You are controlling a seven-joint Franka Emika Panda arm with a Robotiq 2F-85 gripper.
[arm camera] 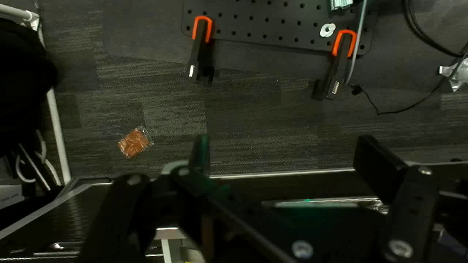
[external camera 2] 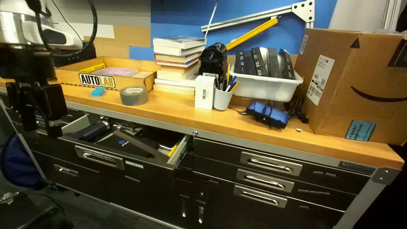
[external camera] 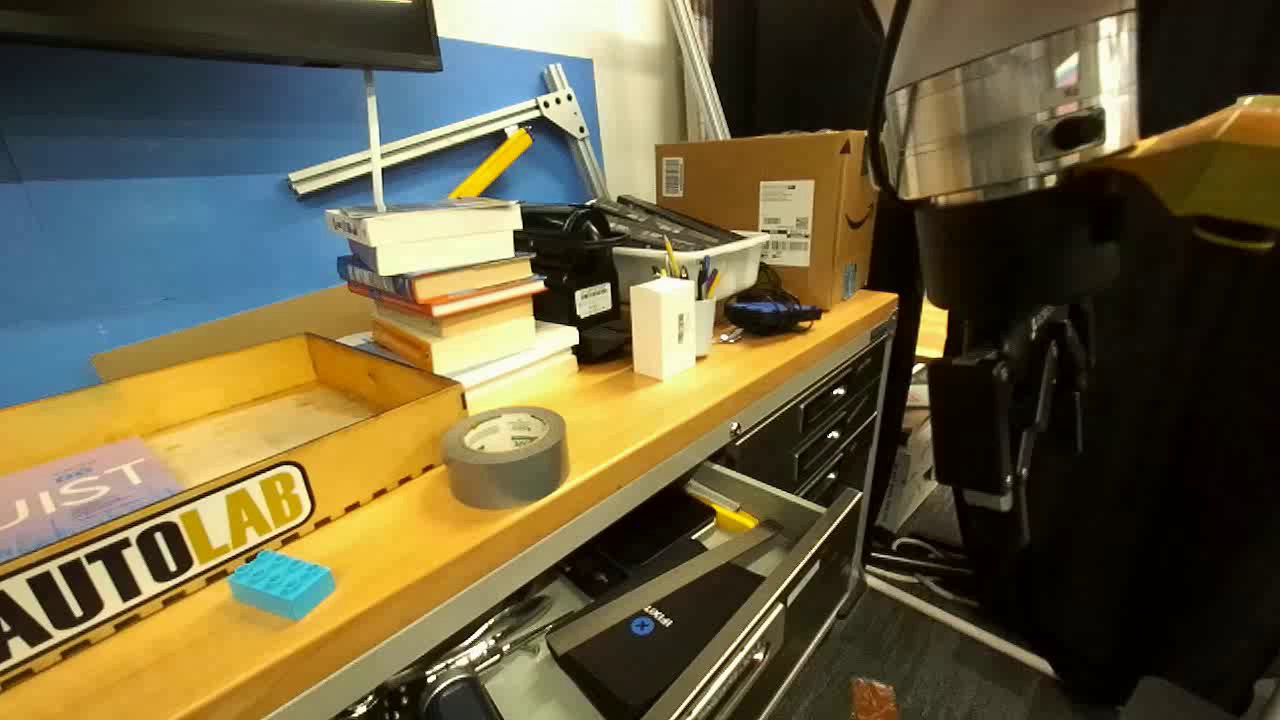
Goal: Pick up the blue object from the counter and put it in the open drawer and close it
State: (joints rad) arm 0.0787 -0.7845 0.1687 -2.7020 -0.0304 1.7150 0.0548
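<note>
The tabletop (external camera 2: 171,103) stretches right across both exterior views, long and wooden, with its pale metal trim along the front edge. Below that edge, the drawer (external camera 2: 149,168) stands pulled out, wide and grey-walled. Over at one end edge, there's the big cardboard box (external camera 2: 346,101), labels and smile mark on show. Towards the opposite end, along the back, here's the wooden tray (external camera: 385,450), AUTOLAB lettered on its front wall. Between those two, near the back edge, up goes the stack of books (external camera 2: 176,70), then the white plastic bin (external camera 2: 264,89), filled past its rim. And the hand (arm camera: 285,153)! It hangs out past the front edge, fingers spread wide apart, well away from the block. Inside the drawer, a flat black case (external camera: 705,610) lies tilted. Close to the front edge, off the tray's corner, the grey tape roll (external camera 2: 133,98) lies flat. Nearer the front edge than the books, a white carton (external camera 2: 203,92) stands upright, the pen cup (external camera 2: 222,100) just beside it. Smallest of all, the blue block (external camera: 282,585): studs up on the tabletop, just beside the tray's lettered wall, between it and the front edge.
</note>
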